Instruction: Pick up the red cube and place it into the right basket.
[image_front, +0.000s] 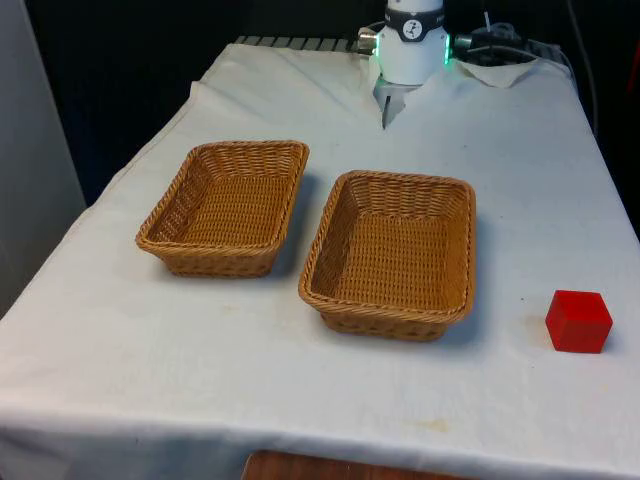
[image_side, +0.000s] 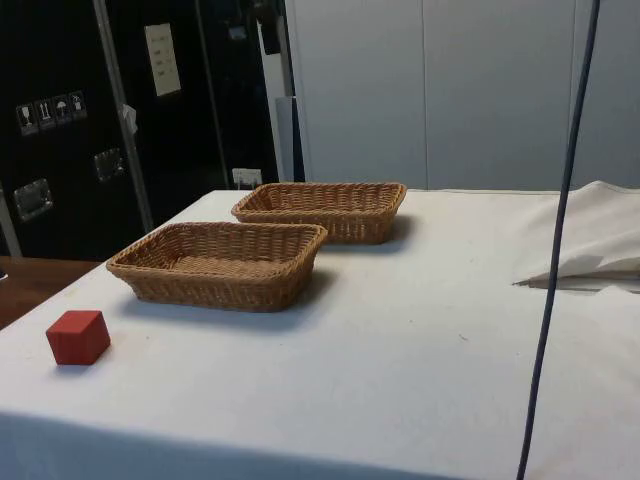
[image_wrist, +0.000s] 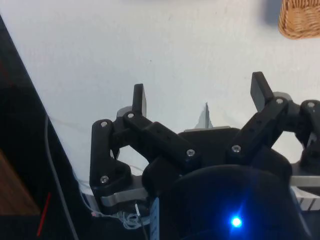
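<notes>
Currently gripper (image_wrist: 200, 95) fingers spread wide, nothing between them, above bare white cloth. Red cube (image_front: 578, 321) rests on tabletop (image_front: 520, 180) near front view's right edge, apart from right basket (image_front: 392, 254). Left basket (image_front: 226, 206) just beside right basket; both baskets hold nothing.

White-clothed table (image_front: 300, 400), black curtains (image_front: 130, 60) behind, dark cabinets (image_side: 70, 120), pale wall panels (image_side: 450, 90)

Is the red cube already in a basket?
No, the red cube sits on the white cloth, apart from the nearer wicker basket on the front view's right.
</notes>
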